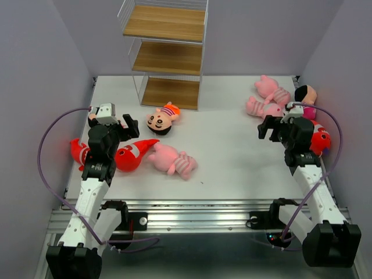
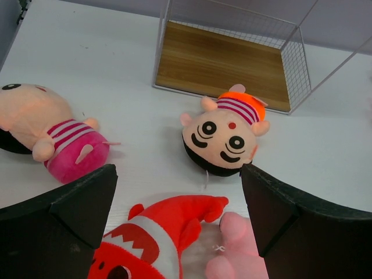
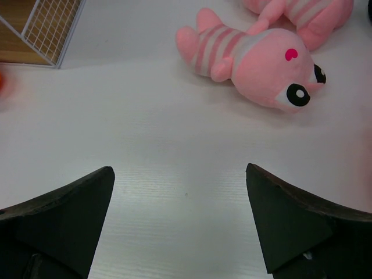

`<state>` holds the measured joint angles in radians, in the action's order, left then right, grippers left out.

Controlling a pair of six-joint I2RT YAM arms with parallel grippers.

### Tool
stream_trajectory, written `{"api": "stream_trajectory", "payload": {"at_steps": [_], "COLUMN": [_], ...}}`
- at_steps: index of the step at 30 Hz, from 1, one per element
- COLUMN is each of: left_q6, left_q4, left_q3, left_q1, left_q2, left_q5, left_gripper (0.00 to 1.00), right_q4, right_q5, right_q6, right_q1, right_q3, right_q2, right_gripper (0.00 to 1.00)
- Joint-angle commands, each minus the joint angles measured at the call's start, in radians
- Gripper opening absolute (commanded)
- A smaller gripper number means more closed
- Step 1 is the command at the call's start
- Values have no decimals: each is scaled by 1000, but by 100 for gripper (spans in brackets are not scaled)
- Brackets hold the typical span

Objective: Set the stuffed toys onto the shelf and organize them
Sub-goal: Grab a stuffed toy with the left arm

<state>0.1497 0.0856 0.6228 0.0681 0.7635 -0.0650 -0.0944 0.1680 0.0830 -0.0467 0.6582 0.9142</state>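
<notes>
Table [image 1: 232, 168]: white surface filling the middle of the top view. All visible stuffed toys lie on it.

Shelf [image 1: 168, 52]: upper centre of the top view, which shows all three wooden boards. The left wrist view shows the bottom board only. The right wrist view shows one wire corner at upper left.

Left gripper [image 2: 177, 174]: jaws spread wide, holding nothing.

Right gripper [image 3: 179, 171]: jaws spread wide, holding nothing, bare table beneath.

Red shark [image 2: 168, 232]: bottom centre of the left wrist view.

Pink animal [image 3: 261, 64]: upper right of the right wrist view.

Centre doll [image 2: 226, 139]: face up, just in front of the shelf.

Second doll [image 2: 40, 125]: left edge of the left wrist view. In the top view the left arm covers it.
</notes>
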Motion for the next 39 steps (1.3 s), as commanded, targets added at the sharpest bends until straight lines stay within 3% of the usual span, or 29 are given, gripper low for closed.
{"api": "stream_trajectory", "payload": {"at_steps": [1, 11, 18, 22, 28, 31, 34, 39], "left_q6": [-19, -19, -16, -10, 22, 74, 160, 339], "left_q4": [46, 45, 48, 43, 51, 30, 14, -10], "left_q3": [46, 46, 46, 46, 51, 83, 132, 216], "left_q1": [-2, -2, -2, -2, -4, -8, -37, -122], "left_q2": [-10, -7, 2, 14, 59, 95, 140, 279], "left_q5": [8, 4, 10, 42, 54, 54, 15, 11], "left_gripper": [99, 99, 99, 99, 99, 99, 99, 99], "right_q4": [74, 48, -65, -114, -209, -199, -186, -186], "right_q5": [-2, 218, 474, 548, 757, 832, 809, 801], "right_q6": [-32, -210, -357, -367, -313, -319, -336, -344], "right_q1": [-7, -7, -7, -7, -7, -7, -7, -7], "right_q3": [15, -46, -31, 23, 296, 290, 258, 218], "right_q2": [-31, -60, 2, 49, 244, 313, 337, 285], "right_gripper": [100, 100, 100, 100, 100, 100, 100, 100]}}
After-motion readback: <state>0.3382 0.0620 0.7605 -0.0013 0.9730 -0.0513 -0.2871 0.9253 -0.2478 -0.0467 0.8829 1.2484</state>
